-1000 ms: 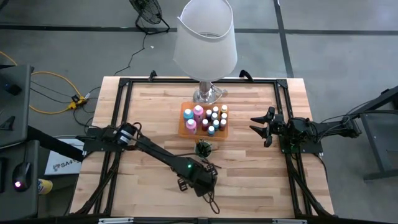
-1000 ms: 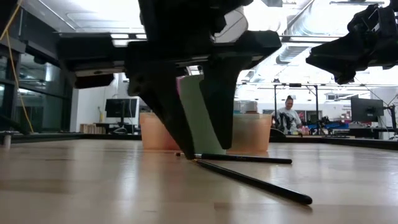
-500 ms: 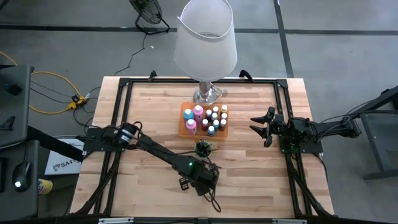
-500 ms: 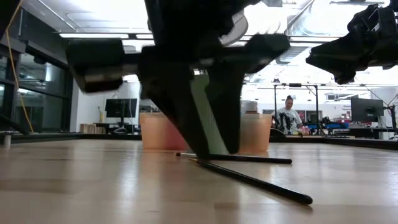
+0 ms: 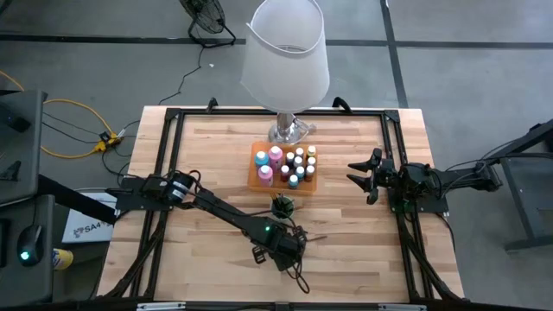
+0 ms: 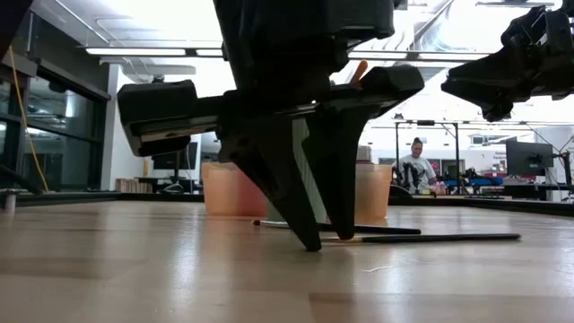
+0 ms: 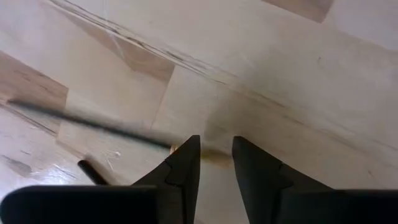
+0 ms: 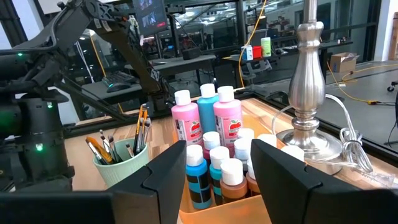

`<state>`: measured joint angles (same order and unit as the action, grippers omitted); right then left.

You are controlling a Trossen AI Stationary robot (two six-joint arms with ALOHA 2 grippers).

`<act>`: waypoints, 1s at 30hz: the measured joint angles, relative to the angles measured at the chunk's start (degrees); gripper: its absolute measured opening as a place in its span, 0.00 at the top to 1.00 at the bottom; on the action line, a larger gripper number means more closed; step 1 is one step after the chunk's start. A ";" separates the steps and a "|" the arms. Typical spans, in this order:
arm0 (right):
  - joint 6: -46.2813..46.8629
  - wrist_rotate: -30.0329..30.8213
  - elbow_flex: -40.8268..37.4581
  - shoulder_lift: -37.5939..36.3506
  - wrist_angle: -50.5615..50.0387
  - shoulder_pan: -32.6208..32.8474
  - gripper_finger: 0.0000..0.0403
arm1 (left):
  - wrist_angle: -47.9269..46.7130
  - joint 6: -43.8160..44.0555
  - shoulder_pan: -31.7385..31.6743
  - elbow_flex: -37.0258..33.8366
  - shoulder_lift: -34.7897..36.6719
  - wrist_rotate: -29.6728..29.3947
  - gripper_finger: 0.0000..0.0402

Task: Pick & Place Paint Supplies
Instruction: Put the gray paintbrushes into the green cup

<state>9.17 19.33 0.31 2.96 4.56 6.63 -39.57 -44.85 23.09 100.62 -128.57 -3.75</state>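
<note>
With its fingers narrowed but apart astride a thin brush (image 6: 421,238) lying flat on the table (image 5: 346,259), the left gripper (image 7: 214,152) stoops low, fingertips at the wood, apparently to pinch the bristle end.

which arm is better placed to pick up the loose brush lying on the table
Left. Its end effector is down at the tabletop with fingertips straddling the brush. The right end effector hangs above the table's right side, far from it.
</note>
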 joint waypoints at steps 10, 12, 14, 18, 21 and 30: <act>0.00 0.00 -0.02 0.00 -0.02 0.00 0.57 | -1.91 10.06 0.20 2.06 -0.45 0.15 0.76; 0.00 0.00 -0.01 0.00 0.00 0.00 0.57 | -2.05 12.99 0.41 3.40 -0.67 0.34 0.76; -0.02 0.00 0.01 0.00 -0.01 0.00 0.57 | -2.31 16.10 0.63 5.41 -0.72 0.21 0.76; -0.01 0.00 0.00 0.00 -0.02 -0.01 0.57 | -6.92 23.87 0.62 10.49 -0.55 -0.03 0.76; 0.00 0.00 -0.02 0.00 -0.02 0.00 0.57 | -9.66 30.89 0.55 12.10 -0.48 -2.81 0.76; 0.00 0.00 0.01 0.00 -0.02 0.00 0.57 | -14.51 48.43 2.28 11.08 -0.39 -9.91 0.74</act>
<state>9.17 19.33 0.32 2.96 4.54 6.63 -54.08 3.59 25.37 111.70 -128.97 -13.66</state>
